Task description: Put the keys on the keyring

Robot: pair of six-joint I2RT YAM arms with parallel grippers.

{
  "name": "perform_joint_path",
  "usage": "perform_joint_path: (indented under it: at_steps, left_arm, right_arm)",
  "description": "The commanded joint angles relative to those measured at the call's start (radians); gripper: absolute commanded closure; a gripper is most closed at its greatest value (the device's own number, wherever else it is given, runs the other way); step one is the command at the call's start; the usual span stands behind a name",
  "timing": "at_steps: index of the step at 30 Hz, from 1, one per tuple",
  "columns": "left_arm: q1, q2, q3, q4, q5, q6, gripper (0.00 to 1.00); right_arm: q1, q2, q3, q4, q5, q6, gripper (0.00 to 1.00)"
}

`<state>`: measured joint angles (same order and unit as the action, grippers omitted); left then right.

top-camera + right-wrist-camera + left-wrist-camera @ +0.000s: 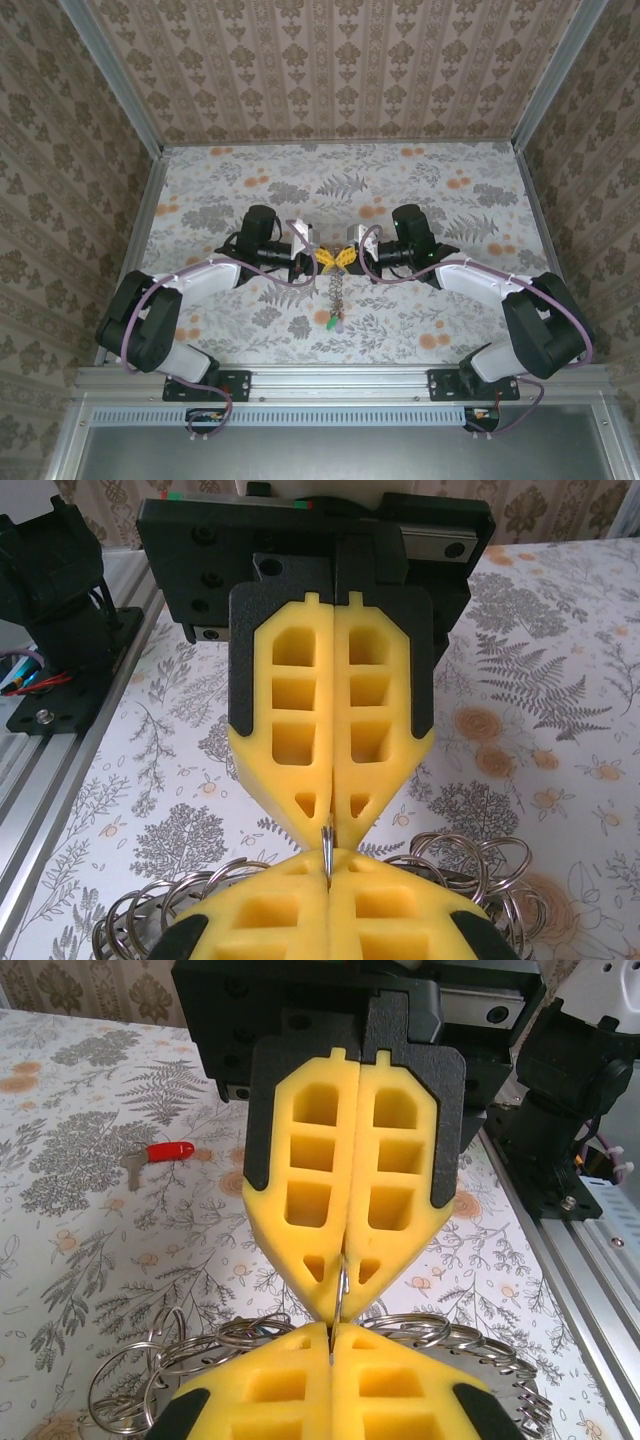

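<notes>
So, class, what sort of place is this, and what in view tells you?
Probably a robot lab test cell, not a home: left arm and right arm bolted to an aluminium rail, and patterned wall panels in metal framing boxing in the table.

1. Light is bright, even and diffuse in every view, seemingly from above.
2. Shadows on the table [450,200] are faint and soft-edged.
3. The keyring [470,865] shows small glints in the wrist views, no harsh glare.
4. Wrist views soften slightly at their bottom edge; the overhead view is sharp.
</notes>
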<state>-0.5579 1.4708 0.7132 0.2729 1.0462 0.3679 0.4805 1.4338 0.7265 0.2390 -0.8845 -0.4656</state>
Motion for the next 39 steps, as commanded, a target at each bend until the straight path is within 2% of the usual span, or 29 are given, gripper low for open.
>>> perform_joint_path:
  at_steps: [1, 3, 12, 18, 25, 34, 39]
  left_arm:
    - [-0.010, -0.006, 0.026, -0.032, -0.014, 0.035, 1.00]
    - [-0.013, -0.012, 0.032, -0.049, -0.026, 0.048, 1.00]
    - [-0.023, -0.029, 0.069, -0.150, -0.064, 0.117, 1.00]
    - [-0.027, -0.028, 0.074, -0.158, -0.059, 0.119, 1.00]
    - [-0.030, -0.026, 0.075, -0.164, -0.058, 0.122, 1.00]
    - [-0.030, -0.023, 0.073, -0.162, -0.056, 0.123, 1.00]
    - [-0.030, -0.021, 0.073, -0.162, -0.060, 0.124, 1.00]
  right_arm:
    - [0.003, 0.001, 0.053, -0.061, -0.032, -0.033, 0.92]
    - [0.004, -0.007, 0.064, -0.126, 0.004, -0.069, 0.85]
    - [0.006, -0.080, 0.095, -0.350, 0.151, -0.224, 0.80]
    - [0.011, -0.084, 0.096, -0.342, 0.170, -0.232, 0.75]
    - [0.021, -0.050, 0.112, -0.290, 0.147, -0.213, 0.73]
    - [0.026, 0.015, 0.121, -0.257, 0.142, -0.194, 0.75]
    - [0.027, 0.005, 0.116, -0.277, 0.167, -0.212, 0.85]
